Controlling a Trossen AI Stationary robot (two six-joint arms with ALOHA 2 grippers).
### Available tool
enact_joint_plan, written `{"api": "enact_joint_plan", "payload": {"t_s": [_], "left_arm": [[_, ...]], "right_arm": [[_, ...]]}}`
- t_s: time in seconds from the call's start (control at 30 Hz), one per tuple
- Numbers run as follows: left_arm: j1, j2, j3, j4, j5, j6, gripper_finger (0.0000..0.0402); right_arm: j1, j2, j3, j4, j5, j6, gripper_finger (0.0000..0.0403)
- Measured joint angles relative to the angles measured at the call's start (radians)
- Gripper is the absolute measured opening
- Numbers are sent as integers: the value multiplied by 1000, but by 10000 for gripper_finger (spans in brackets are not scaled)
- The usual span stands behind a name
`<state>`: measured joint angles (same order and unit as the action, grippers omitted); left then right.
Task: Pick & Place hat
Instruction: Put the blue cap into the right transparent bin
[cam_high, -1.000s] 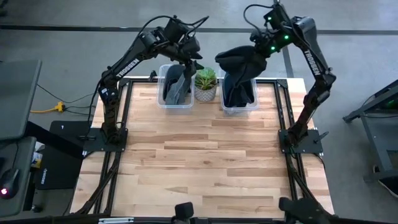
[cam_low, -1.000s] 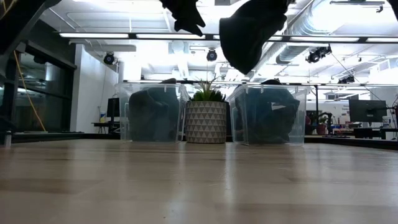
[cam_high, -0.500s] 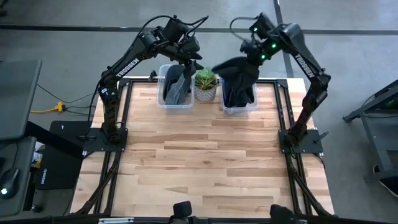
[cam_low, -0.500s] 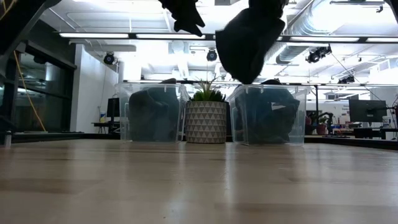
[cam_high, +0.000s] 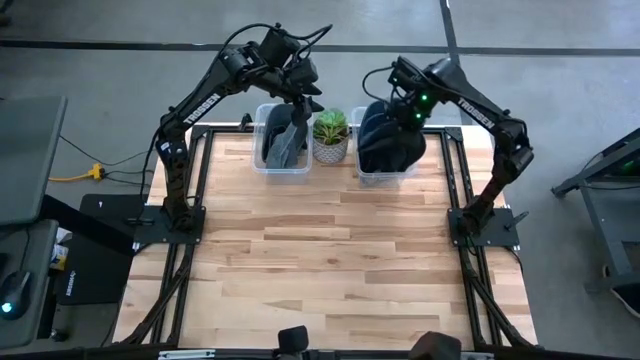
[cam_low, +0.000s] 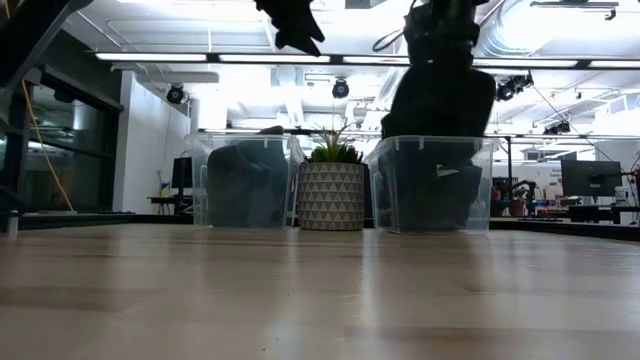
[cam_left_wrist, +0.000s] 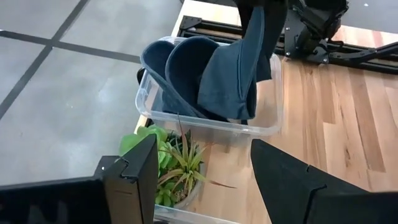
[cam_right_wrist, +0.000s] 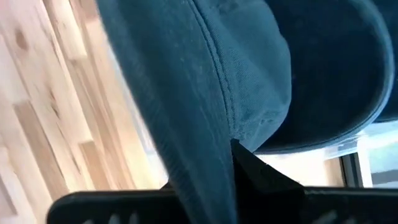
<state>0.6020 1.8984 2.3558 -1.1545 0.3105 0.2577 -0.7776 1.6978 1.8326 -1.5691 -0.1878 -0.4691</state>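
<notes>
right claw (cam_high: 400, 105) pinched shut on hat (cam_high: 392, 140), gripping fabric edge so rest hangs free, dangling straight over right bin (cam_low: 433, 185), which already holds more hats. guess that's lineup for drop, or fresh lift out, can't tell which. hat bottom looks about at rim level in low view.

left claw (cam_high: 300, 88) parked high over left bin (cam_high: 282, 150), fingers part open, empty, out of the way. plant (cam_high: 331, 133) sits between bins at back of worktop (cam_high: 330, 260).
</notes>
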Motion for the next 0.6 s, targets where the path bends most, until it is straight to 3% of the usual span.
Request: {"api": "enact_joint_plan", "payload": {"t_s": [0.6], "left_arm": [[0,0,0,8,42,-47,200]], "right_arm": [[0,24,-195,213,73,-151,13]]}}
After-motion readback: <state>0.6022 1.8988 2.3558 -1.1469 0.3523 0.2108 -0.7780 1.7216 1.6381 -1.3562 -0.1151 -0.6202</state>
